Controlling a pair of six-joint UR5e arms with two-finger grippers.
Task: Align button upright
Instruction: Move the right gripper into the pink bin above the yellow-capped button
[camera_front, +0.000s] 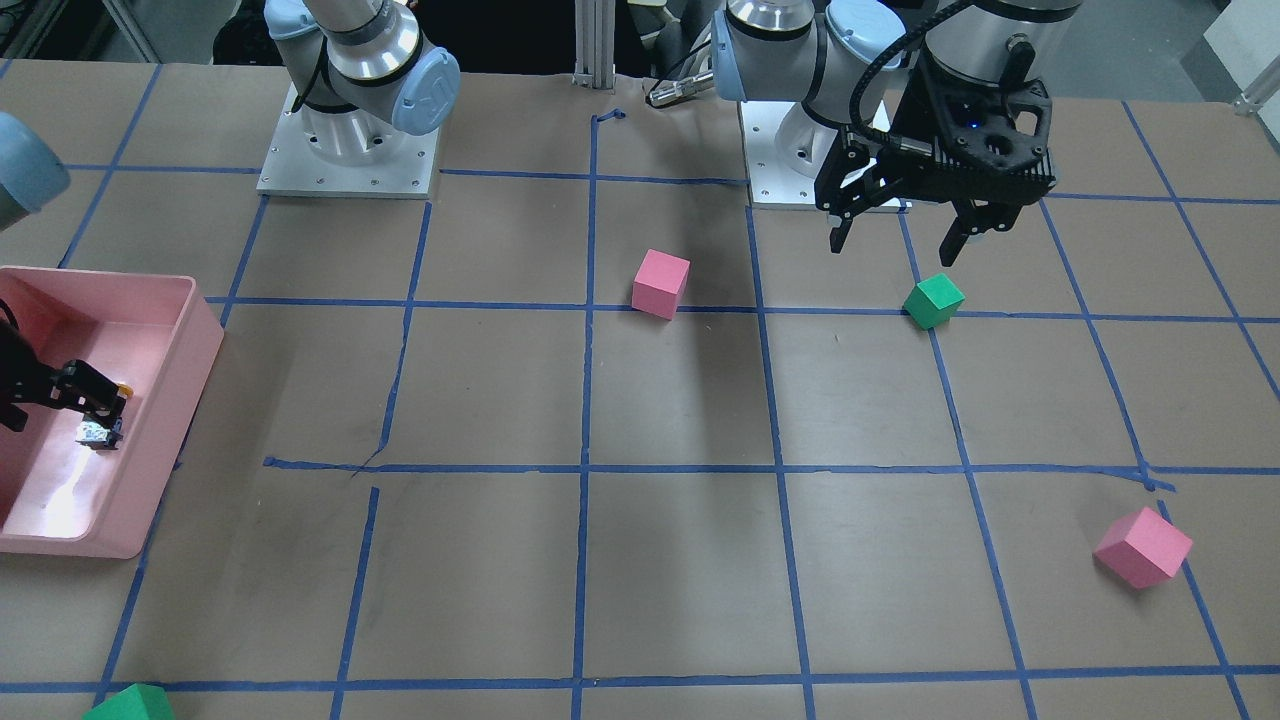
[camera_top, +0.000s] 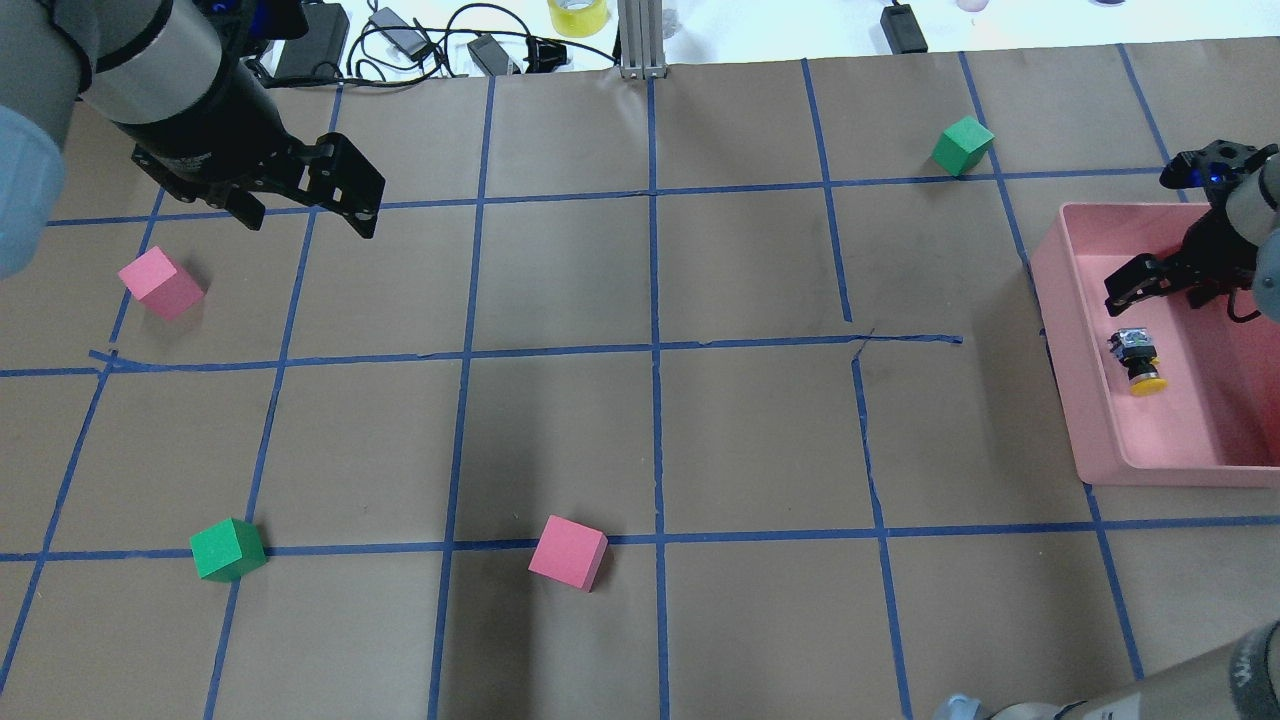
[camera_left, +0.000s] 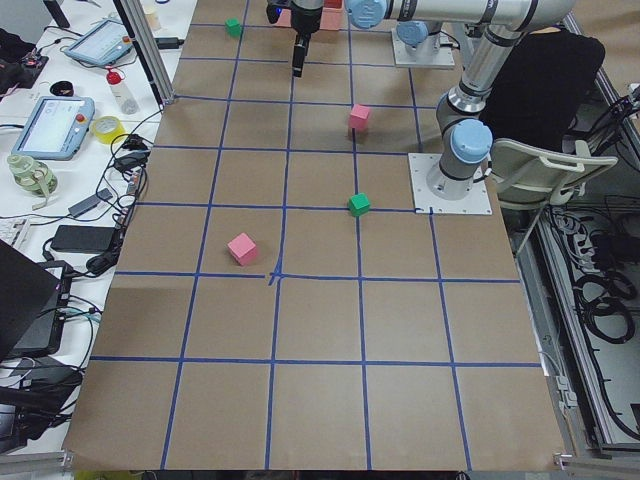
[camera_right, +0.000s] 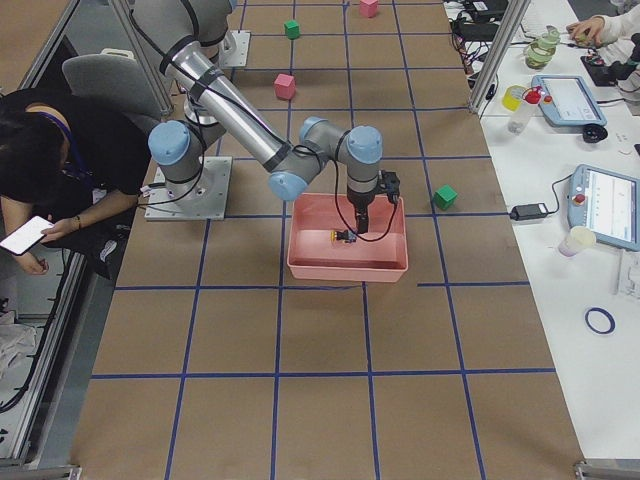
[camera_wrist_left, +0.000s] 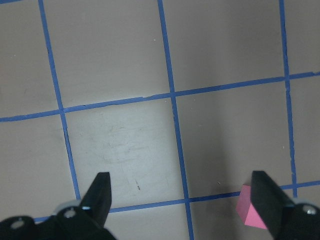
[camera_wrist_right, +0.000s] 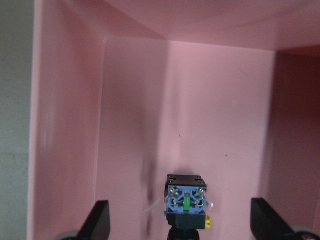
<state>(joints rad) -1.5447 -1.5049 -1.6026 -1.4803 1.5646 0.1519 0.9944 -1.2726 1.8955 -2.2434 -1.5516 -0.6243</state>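
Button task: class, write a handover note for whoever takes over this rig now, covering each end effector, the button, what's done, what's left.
Left end effector: open, empty, hovering over the table.
Right end effector: open, inside the pink bin, still above the button, not gripping.
Button: lying on its side on the bin floor.
Done: approach only.
Left: close on the button, stand it cap up.

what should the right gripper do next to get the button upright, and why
Probably ease the right gripper down until its open jaws straddle the button. The button lies on its side in the pink bin, not yet gripped.
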